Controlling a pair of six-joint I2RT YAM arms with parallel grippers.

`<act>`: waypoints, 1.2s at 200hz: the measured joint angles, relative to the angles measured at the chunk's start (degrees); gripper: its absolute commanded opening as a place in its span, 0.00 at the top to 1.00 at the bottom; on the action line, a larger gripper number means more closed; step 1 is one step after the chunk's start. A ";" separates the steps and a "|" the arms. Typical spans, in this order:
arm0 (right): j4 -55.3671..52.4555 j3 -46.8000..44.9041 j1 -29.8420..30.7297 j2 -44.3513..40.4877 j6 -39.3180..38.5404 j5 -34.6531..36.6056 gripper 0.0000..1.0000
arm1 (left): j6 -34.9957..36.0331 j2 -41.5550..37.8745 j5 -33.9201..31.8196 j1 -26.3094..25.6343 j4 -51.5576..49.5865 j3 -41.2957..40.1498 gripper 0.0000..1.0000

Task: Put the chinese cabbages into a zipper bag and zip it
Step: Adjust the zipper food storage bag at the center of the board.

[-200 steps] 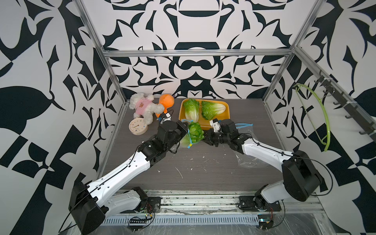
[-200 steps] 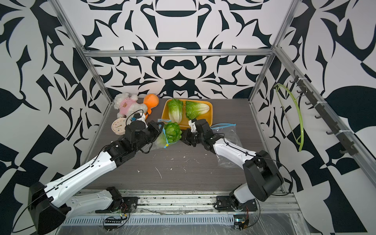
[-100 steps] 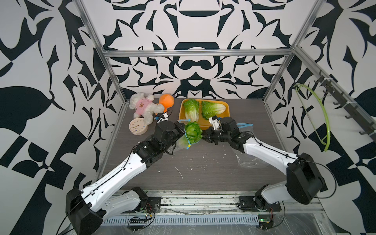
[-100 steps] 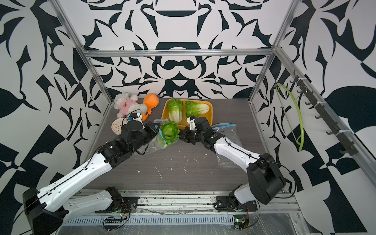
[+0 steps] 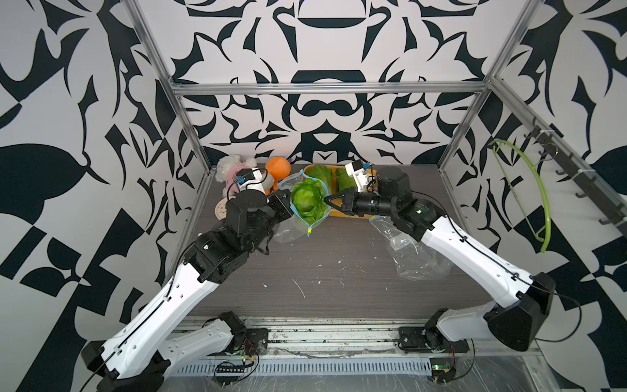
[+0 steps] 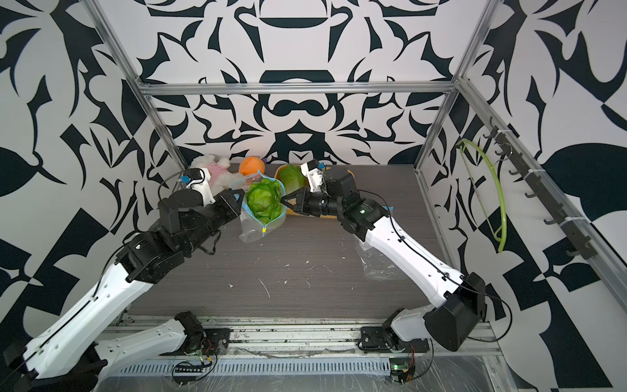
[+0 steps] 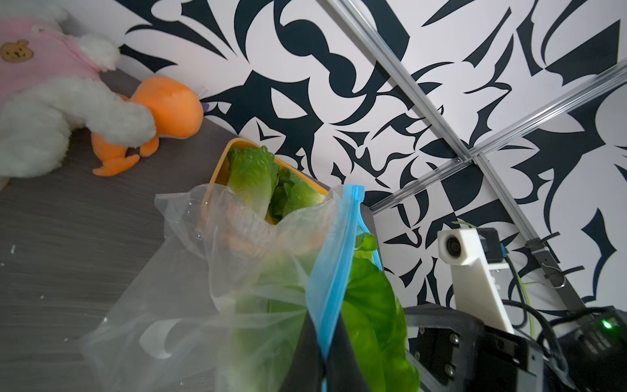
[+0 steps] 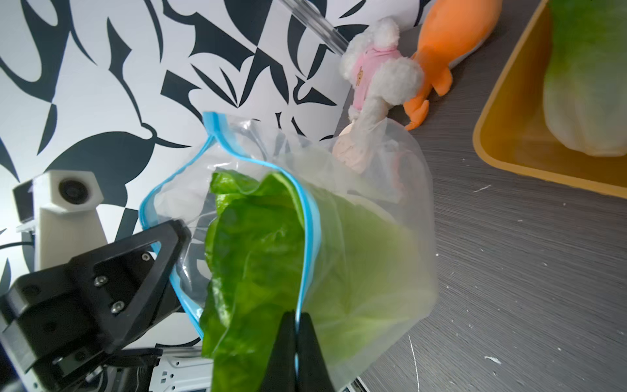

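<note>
Both arms reach forward and inward from the front rail with elbows bent, their wrists turned to face each other. The left end effector [image 5: 288, 207] and the right end effector [image 5: 326, 199] have jaws closed, each pinching an opposite side of the zipper bag [image 5: 291, 231] rim.

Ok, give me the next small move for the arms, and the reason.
Probably keep both hands shut on the zipper bag's blue rim and raise the bag a little, so the cabbage settles deeper into it. Both hands are shut on opposite sides of the rim, the bagged cabbage sits inside, and the tray cabbages lie in the yellow tray close by the right hand.
</note>
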 measured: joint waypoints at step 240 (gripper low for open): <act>-26.29 25.97 4.59 11.82 -19.50 13.88 1.00 | 12.52 3.76 -10.34 0.02 -11.45 6.58 1.00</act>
